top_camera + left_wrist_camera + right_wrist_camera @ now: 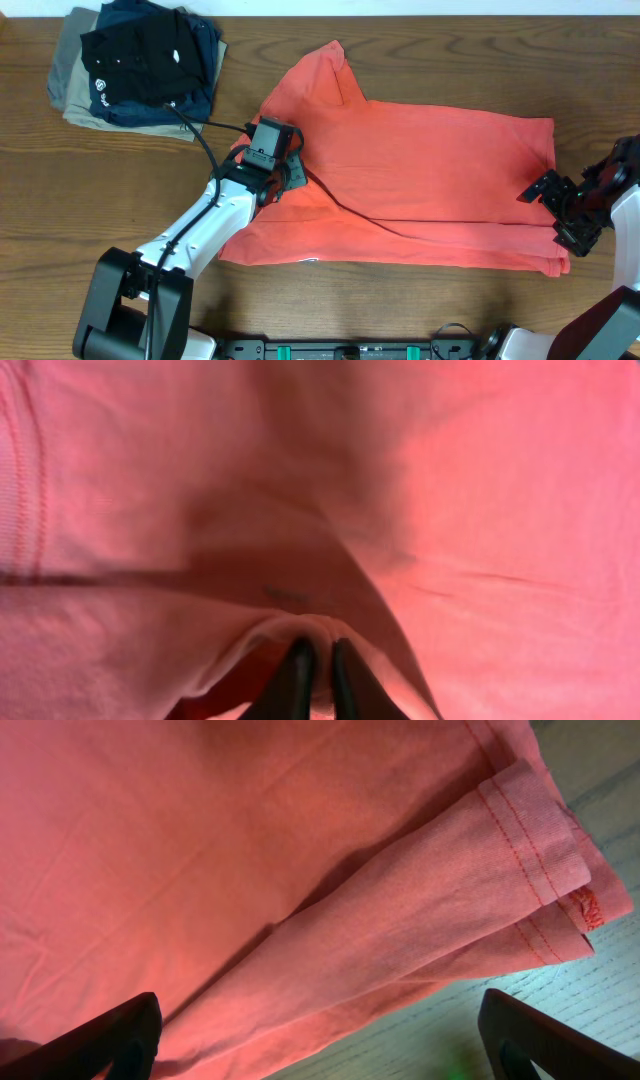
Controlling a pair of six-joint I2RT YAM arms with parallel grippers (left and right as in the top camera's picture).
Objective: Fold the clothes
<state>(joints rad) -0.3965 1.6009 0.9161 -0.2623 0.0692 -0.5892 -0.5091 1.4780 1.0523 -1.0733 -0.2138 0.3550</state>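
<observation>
Dark wood-grain table (420,60) is shown in full only from overhead, where a pile of folded garments (140,65) in black, navy and khaki is seen at the far left corner, well apart from the arms. Neither wrist view takes in that pile. From the right wrist a strip of the table is caught at the lower right, beside a stitched hem (545,850) where several layers of cloth lie stacked; that stitching cannot be made out from above. The left wrist view is filled with red cloth alone.

A coral-red T-shirt (430,170) is spread flat across the middle of the table, partly folded, with one sleeve pointing to the far side. No lettering can be seen on it.

The left gripper (320,670) is raised over the left part of the T-shirt, its fingers pressed together on a raised pinch of cloth. The right gripper (320,1050) is held over the T-shirt's right edge near the front corner, its fingers spread wide with nothing between them but the cloth below.
</observation>
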